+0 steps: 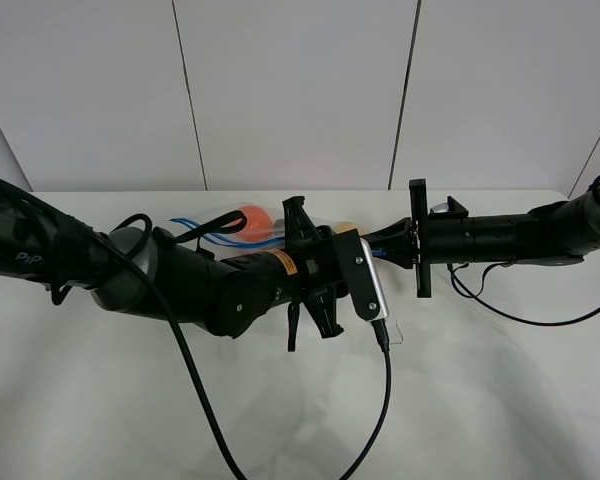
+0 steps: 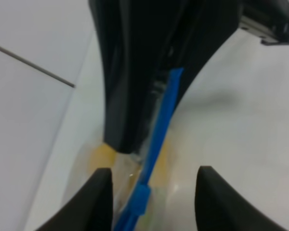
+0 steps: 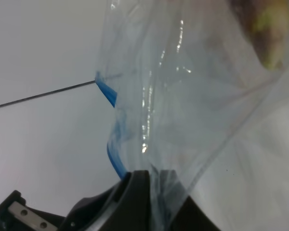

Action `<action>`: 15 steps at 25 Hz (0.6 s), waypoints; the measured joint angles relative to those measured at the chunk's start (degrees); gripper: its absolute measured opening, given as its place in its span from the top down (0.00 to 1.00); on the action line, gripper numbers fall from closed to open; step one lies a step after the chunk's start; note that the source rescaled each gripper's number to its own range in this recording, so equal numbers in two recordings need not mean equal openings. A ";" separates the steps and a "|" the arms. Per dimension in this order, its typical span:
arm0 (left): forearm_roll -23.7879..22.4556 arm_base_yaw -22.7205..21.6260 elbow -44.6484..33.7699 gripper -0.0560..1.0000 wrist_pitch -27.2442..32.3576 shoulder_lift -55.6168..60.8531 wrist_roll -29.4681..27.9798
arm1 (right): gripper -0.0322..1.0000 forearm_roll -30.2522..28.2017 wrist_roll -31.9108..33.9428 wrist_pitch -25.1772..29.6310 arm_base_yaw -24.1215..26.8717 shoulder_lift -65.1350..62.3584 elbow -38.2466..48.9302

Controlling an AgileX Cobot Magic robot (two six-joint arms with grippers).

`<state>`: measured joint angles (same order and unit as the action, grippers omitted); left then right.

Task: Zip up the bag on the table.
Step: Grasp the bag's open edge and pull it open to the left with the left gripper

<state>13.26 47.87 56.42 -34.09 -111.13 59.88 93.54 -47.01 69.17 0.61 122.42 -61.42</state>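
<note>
The clear plastic bag (image 1: 230,222) lies at the far middle of the white table (image 1: 500,390); an orange item and the blue zipper strip show behind my left arm. In the left wrist view my left gripper (image 2: 154,173) is open, one finger on each side of the blue strip, with the blue slider (image 2: 139,199) between them. My right gripper (image 2: 149,72) pinches the strip's end just beyond. In the right wrist view my right gripper (image 3: 154,185) is shut on the bag's (image 3: 183,96) crinkly corner beside the blue strip (image 3: 113,159). From above, both grippers meet near the centre, left (image 1: 342,255), right (image 1: 377,245).
Both arms stretch across the middle of the table and hide most of the bag. Black cables (image 1: 195,400) trail from the left arm over the front of the table, and another (image 1: 510,315) loops by the right arm. A white panelled wall stands behind.
</note>
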 joint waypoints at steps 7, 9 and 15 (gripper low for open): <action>0.00 0.00 -1.46 0.50 -2.94 0.00 0.21 | 0.97 -0.05 0.11 0.00 0.00 0.00 0.00; 0.00 0.00 -1.46 0.56 -3.33 0.00 0.21 | 0.97 -0.05 0.16 0.00 0.00 0.00 0.00; 0.00 0.04 -1.46 0.67 -3.72 0.00 0.21 | 0.97 -0.05 0.16 0.00 0.00 0.00 0.00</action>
<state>13.26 47.92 54.96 -37.81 -111.13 60.10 93.49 -46.85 69.17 0.61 122.42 -61.42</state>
